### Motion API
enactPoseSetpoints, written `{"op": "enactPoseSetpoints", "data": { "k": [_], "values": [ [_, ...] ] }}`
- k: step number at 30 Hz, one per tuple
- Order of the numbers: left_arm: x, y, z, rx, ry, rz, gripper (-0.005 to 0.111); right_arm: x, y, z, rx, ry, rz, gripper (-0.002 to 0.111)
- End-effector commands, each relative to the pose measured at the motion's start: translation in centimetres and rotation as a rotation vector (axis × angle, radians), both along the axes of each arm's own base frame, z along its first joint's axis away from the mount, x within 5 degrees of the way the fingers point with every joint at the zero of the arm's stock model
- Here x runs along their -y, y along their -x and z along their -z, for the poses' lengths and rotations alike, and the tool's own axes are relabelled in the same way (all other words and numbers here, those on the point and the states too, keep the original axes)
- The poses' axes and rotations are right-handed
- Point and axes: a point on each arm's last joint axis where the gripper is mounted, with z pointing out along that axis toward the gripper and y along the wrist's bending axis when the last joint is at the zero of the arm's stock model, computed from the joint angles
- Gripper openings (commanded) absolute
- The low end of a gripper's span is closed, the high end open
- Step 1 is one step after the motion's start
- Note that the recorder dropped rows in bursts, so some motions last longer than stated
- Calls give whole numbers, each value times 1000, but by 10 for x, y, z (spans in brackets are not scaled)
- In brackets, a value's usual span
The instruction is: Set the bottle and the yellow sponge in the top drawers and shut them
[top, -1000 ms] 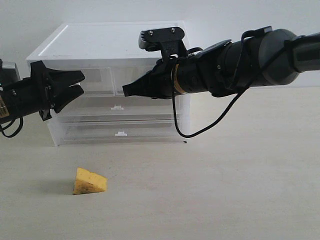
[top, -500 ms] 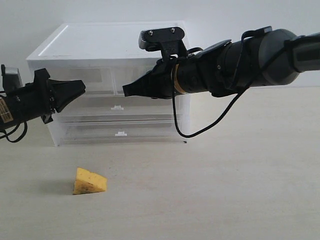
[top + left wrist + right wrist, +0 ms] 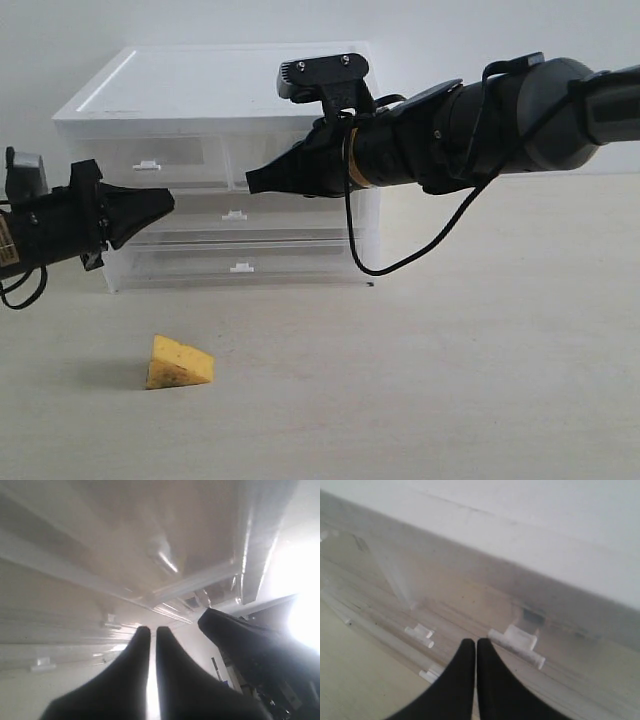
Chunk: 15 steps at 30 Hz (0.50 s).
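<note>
Yellow sponge (image 3: 180,363): wedge w/ speckled side.

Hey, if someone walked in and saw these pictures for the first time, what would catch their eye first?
The bulky black right arm reaching across the clear, white-topped cabinet, its right pincer shut at the upper front. Then the yellow sponge, alone on the table before the cabinet, toward the left. The left pincer, also shut, points at the cabinet from the left.
</note>
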Motion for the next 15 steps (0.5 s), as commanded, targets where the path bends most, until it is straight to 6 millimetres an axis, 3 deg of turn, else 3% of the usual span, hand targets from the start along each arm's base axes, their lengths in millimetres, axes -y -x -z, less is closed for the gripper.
{"op": "enactPoseSetpoints", "data": {
  "k": [1,4,6,9,11,12,15],
  "values": [
    [1,10,-20,61,-10,-12,4,4,-3,-2,24,18,28,0],
    [-3,10,-24,28,25,-30,4,2,-1,-1,16,13,7,0],
    [-8,8,-25,29,33,-52,10,2,-1,-1,16,13,7,0],
    [-17,6,-22,17,40,-98,37,2,-1,-1,15,13,5,0],
    [-22,3,-23,35,33,-94,62,2,-1,-1,15,13,5,0],
    [-24,1,-25,39,24,-80,64,2,-1,-1,19,17,2,0],
    [-22,-9,-39,44,-2,9,43,2,-1,-1,20,18,1,0]
  ]
}}
